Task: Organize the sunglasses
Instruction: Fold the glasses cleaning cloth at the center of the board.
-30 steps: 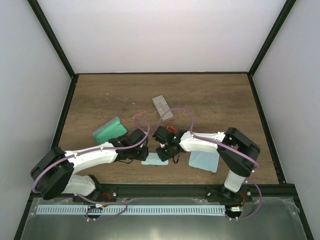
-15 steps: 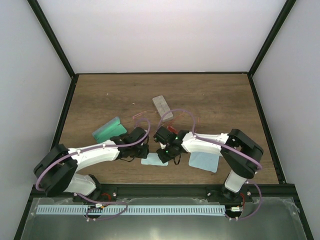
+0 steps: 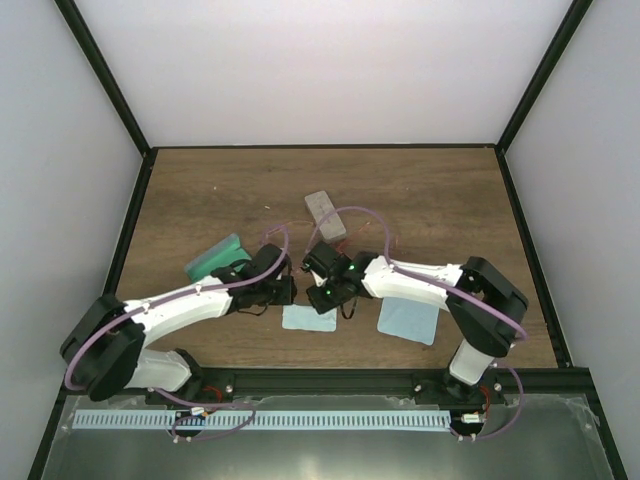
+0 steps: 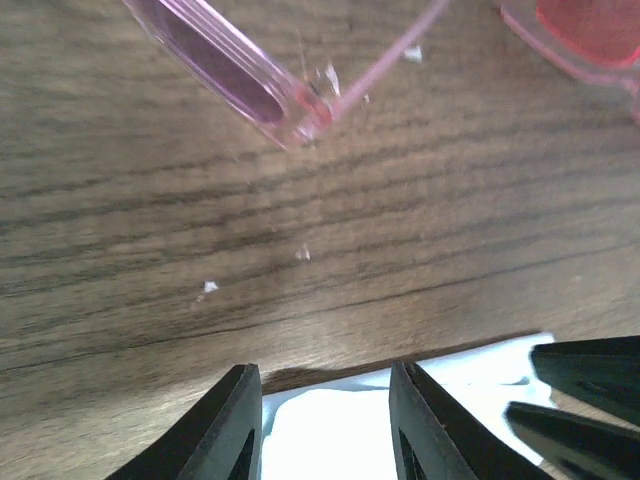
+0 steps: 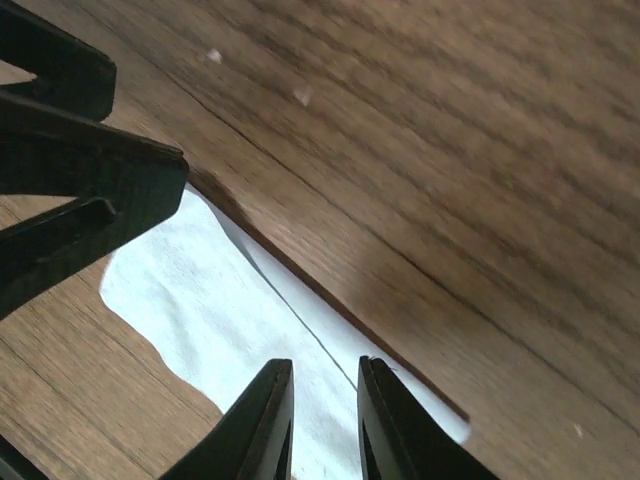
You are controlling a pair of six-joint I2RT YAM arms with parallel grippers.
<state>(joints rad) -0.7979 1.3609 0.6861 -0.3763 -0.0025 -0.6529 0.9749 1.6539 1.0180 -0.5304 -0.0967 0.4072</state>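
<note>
In the left wrist view, pink thin-framed sunglasses [image 4: 238, 78] lie on the wood just ahead of my left gripper [image 4: 325, 430]. A corner of a red-lensed frame [image 4: 590, 25] shows at the top right. From above, arms and cables hide the sunglasses. My left gripper [image 3: 283, 290] is open over the edge of a small light-blue cloth [image 3: 308, 318]. My right gripper [image 3: 322, 292] faces it from the right. Its jaws stand a narrow gap apart above that cloth [image 5: 200, 290], holding nothing. Both grippers hover at the cloth's far edge.
A grey oblong case [image 3: 325, 213] lies behind the grippers. A teal case [image 3: 214, 259] sits to the left under the left arm. A second light-blue cloth [image 3: 408, 320] lies at the right, near the right arm. Black frame rails border the table.
My right gripper's jaws have parted and let go of the small cloth. Both grippers have pulled back toward the far side, and the cloth now lies flat and uncovered.
</note>
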